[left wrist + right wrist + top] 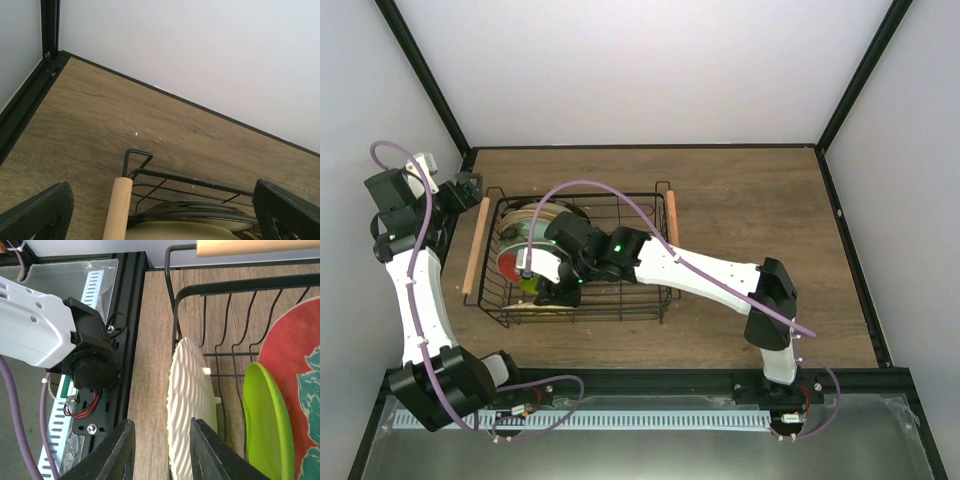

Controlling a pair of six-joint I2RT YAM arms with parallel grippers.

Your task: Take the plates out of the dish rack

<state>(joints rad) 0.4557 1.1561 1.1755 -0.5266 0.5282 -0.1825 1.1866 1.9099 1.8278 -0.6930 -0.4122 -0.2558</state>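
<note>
The black wire dish rack [651, 203] stands left of centre on the table, with a wooden handle [472, 246] on each side. Plates stand on edge in its left half: a red plate [507, 268], a lime-green plate [527, 286] and larger pale ones [528, 226]. My right gripper [536, 287] reaches into the rack's near-left corner. In the right wrist view its fingers [202, 450] straddle the rim of a cream ribbed plate [192, 385]; the right finger is against the plate and a gap shows on the left. Beside it stand the lime-green plate [265, 420] and the red plate with a teal flower [292, 355]. My left gripper [470, 186] hangs open over the rack's far-left corner, holding nothing.
In the left wrist view the wooden handle [117, 210] and a dark-rimmed plate [200, 212] lie between my left gripper's [162, 200] wide fingers. The left arm's base [90, 365] and the black frame rail [127, 315] sit close beside the rack. White walls enclose the table.
</note>
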